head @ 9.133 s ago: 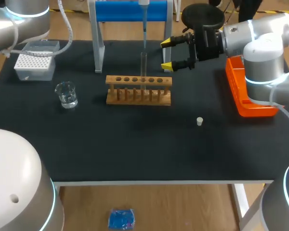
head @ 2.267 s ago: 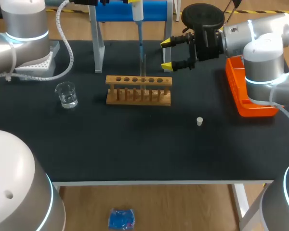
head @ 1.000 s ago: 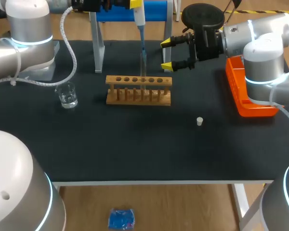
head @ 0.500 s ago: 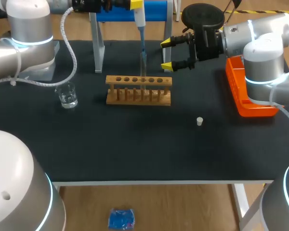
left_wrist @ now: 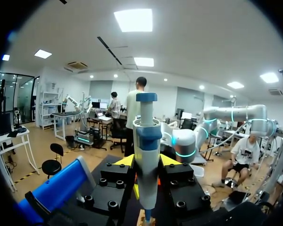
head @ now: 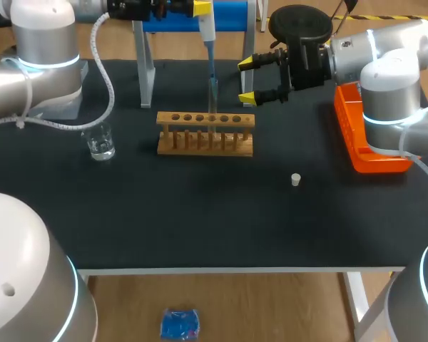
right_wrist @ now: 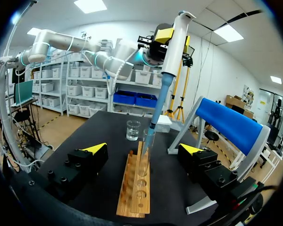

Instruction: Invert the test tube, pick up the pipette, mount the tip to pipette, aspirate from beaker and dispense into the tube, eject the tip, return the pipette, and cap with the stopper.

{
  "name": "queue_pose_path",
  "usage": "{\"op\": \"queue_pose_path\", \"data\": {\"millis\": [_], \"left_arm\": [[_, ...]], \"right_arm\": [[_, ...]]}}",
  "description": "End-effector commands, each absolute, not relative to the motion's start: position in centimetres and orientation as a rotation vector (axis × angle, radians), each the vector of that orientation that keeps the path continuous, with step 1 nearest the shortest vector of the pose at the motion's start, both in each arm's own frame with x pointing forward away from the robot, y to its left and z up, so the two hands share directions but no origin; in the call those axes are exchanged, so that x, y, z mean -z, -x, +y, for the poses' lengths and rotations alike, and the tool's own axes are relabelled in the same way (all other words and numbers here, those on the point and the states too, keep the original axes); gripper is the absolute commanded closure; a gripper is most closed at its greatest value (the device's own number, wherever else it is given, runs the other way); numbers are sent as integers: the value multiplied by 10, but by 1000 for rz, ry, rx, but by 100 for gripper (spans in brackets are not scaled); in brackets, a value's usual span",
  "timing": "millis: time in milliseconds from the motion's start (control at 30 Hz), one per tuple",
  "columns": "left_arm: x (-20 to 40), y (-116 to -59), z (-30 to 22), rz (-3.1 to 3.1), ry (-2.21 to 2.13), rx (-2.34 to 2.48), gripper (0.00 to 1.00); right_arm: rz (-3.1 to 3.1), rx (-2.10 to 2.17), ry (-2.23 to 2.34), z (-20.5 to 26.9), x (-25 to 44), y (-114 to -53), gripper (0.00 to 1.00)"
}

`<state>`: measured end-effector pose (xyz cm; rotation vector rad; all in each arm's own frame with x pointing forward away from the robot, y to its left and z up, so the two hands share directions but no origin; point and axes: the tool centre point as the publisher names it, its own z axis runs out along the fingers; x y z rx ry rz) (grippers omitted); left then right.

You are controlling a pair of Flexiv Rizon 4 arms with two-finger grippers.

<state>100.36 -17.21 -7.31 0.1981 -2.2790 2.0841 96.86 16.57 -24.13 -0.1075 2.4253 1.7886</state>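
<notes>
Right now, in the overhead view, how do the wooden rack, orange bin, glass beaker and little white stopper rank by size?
Largest: the wooden rack and the orange bin look alike, and the right arm hides part of the bin, so I won't rank them.
Next: the glass beaker.
Smallest: the white stopper.

Nothing legible here: no lettering, numbers, labels or signs clear enough to read on the bench or anything on it.
</notes>
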Motion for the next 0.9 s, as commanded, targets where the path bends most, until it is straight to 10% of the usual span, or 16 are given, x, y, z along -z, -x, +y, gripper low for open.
{"op": "queue_pose_path", "data": {"millis": [33, 900], "left_arm": [[75, -1004, -173, -2282, -193, -2085, 100], [75, -1003, -174, -2334, -161, -2083, 100]], "right_arm": [[2425, -1788, 108, 166, 242, -969, 0], [2425, -1788, 108, 166, 242, -969, 0]]}}
